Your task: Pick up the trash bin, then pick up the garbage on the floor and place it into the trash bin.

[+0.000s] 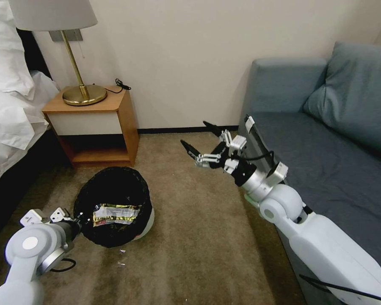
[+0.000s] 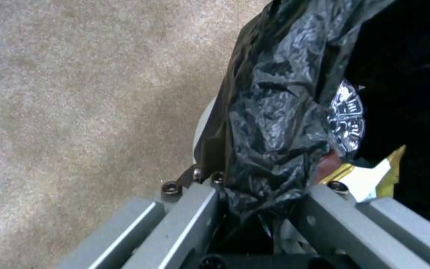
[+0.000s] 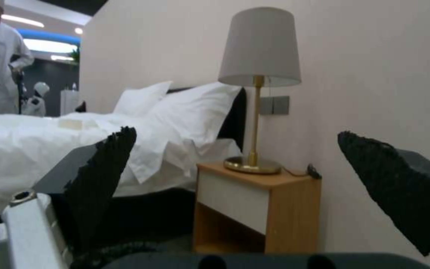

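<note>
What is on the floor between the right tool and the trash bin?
In the head view, bare carpet lies between the open right tool and the trash bin.

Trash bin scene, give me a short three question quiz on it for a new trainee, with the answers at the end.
1. True or false: the left hand is clamped on the lined rim of the trash bin.
2. Multiple choice: the right hand is A) shut on a bottle, B) open and empty above the carpet, C) resting on the sofa.
3. Fill in: a yellow-brown snack wrapper lies ___ the bin.

Key
1. True: in the left wrist view the fingers straddle the black bag liner at the rim.
2. B: its dark pads stand wide apart, nothing between them.
3. Inside.
</note>
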